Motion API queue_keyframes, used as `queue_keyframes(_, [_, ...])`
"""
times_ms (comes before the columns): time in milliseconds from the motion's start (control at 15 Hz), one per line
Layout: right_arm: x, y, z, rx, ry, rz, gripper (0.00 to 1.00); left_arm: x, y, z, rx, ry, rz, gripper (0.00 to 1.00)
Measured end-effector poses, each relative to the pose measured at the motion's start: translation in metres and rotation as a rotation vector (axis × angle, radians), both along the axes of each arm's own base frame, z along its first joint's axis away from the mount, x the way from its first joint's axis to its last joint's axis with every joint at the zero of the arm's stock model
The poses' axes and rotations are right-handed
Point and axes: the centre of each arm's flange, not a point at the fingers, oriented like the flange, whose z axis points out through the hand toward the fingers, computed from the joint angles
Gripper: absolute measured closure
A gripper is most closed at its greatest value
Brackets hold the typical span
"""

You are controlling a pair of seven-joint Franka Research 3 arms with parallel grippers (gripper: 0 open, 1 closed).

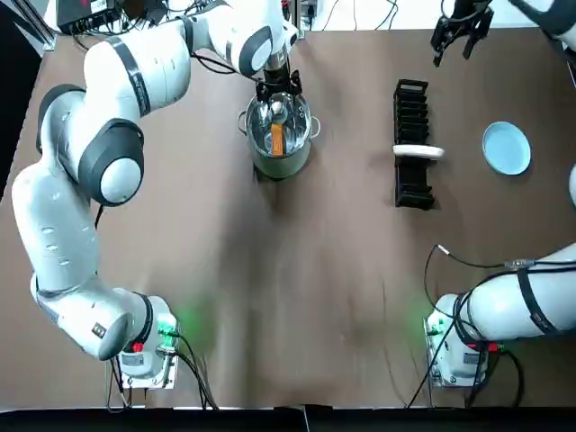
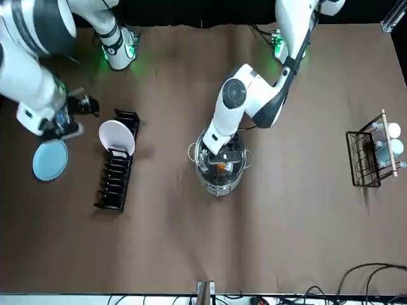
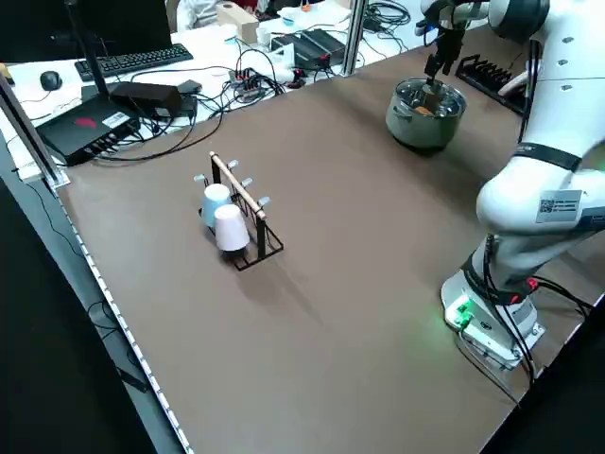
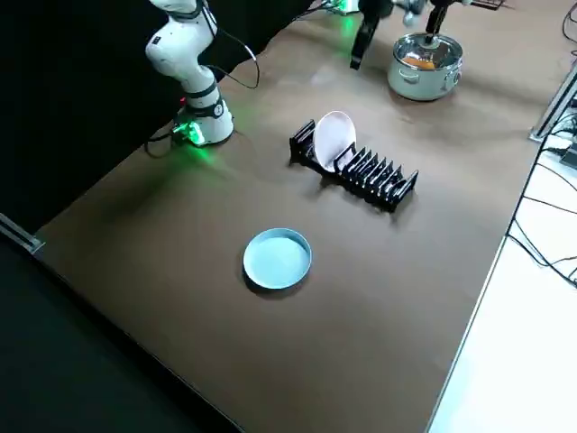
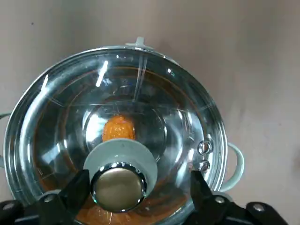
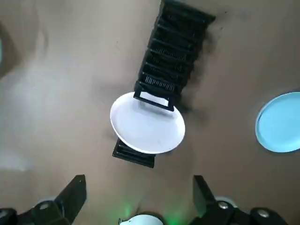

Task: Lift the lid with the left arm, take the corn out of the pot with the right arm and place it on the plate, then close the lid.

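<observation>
A brown desk (image 1: 297, 297) carries everything; a keyboard (image 3: 132, 59) lies past its edge. The left pincer (image 5: 138, 185) hangs spread wide around the knob (image 5: 118, 186) of the glass lid (image 5: 178, 117), gripping nothing. Beneath it, the corn (image 5: 118, 129) sits in the closed pot (image 1: 279, 162). The right pincer (image 6: 138, 192), wide apart and empty, hovers above the dish rack (image 6: 171, 51) holding a white plate (image 6: 147, 124), with a blue plate (image 6: 280, 123) nearby.

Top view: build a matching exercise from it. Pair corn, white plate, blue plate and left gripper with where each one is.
Things:
1. corn
2. white plate
3. blue plate
4. left gripper

Places:
A. flat on the table
B. open, either side of the knob
C. in the pot, under the lid
D. standing in the rack

Pairs: 1-C, 2-D, 3-A, 4-B
</observation>
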Motion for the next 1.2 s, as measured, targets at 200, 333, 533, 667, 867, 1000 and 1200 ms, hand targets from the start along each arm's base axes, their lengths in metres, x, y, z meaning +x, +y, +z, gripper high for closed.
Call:
queue_keyframes(200, [0.015, 0.0, -0.035, -0.006, 0.044, -0.004, 0.0, -0.002, -0.003, -0.002, 0.012, -0.008, -0.012, 0.06])
queue_keyframes(333, [0.017, 0.002, -0.036, 0.008, 0.048, -0.009, 0.0, -0.003, -0.004, -0.005, 0.021, -0.01, -0.016, 0.07])
queue_keyframes(533, [0.019, 0.015, -0.021, 0.034, 0.018, 0.006, 0.0, -0.003, -0.003, -0.009, 0.031, -0.003, -0.017, 0.12])
queue_keyframes(667, [0.018, 0.032, -0.011, 0.042, -0.002, 0.033, 0.0, -0.007, -0.001, -0.012, 0.056, 0.024, -0.02, 0.14])
queue_keyframes(867, [0.017, 0.068, -0.003, 0.055, -0.041, 0.054, 0.0, -0.008, 0.0, -0.014, 0.068, 0.037, -0.021, 0.22])
queue_keyframes(1000, [0.021, 0.092, 0.0, 0.058, -0.069, 0.057, 0.0, -0.008, 0.001, -0.014, 0.068, 0.037, -0.021, 0.24])
queue_keyframes(1200, [0.029, 0.124, -0.006, 0.053, -0.077, 0.037, 0.0, -0.007, 0.002, -0.014, 0.088, 0.018, -0.034, 0.24])
